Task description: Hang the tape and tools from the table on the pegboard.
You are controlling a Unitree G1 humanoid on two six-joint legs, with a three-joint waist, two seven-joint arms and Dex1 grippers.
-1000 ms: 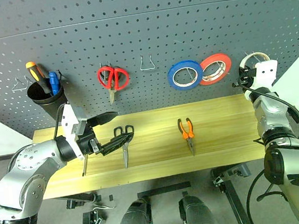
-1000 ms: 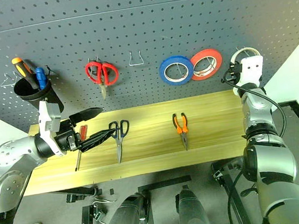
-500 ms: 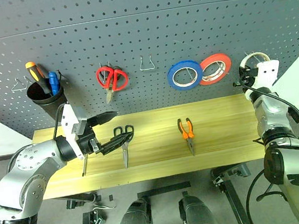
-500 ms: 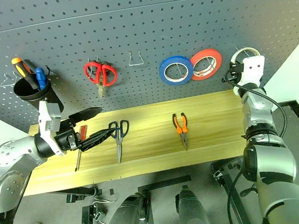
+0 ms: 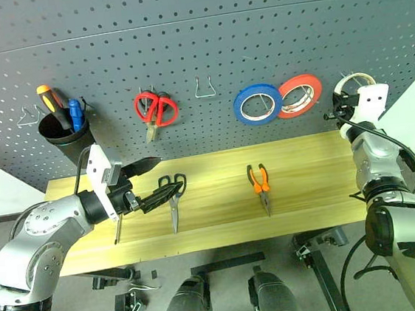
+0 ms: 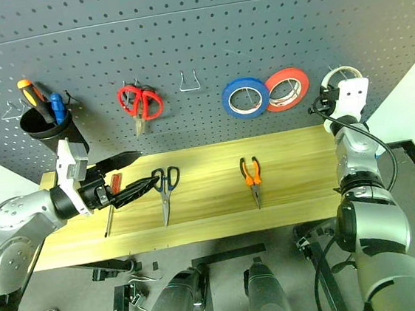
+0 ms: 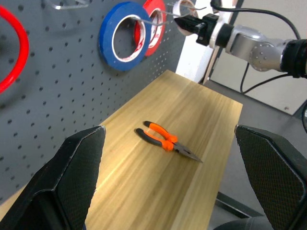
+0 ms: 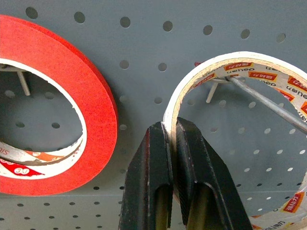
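The whitish tape (image 8: 249,67) is up against the pegboard (image 5: 196,45) at the far right, and a wire hook passes through its ring. My right gripper (image 8: 171,125) is shut on the ring's edge. My left gripper (image 5: 169,174) hovers open over the left part of the table (image 5: 305,167), well above the black-handled scissors (image 5: 173,207). The orange-handled pliers (image 5: 259,183) lie flat mid-table. Under my left hand lies the thin screwdriver (image 6: 115,184), partly hidden.
On the board hang red-handled scissors (image 5: 156,109), a blue tape roll (image 5: 241,107), a red-orange tape roll (image 5: 311,85) and a black cup (image 5: 64,133) with screwdrivers. A bare wire hook (image 5: 202,89) sits between the red scissors and the blue roll.
The left gripper has turned slightly on its wrist. Both hands stay in place, and the right gripper keeps its hold on the tape.
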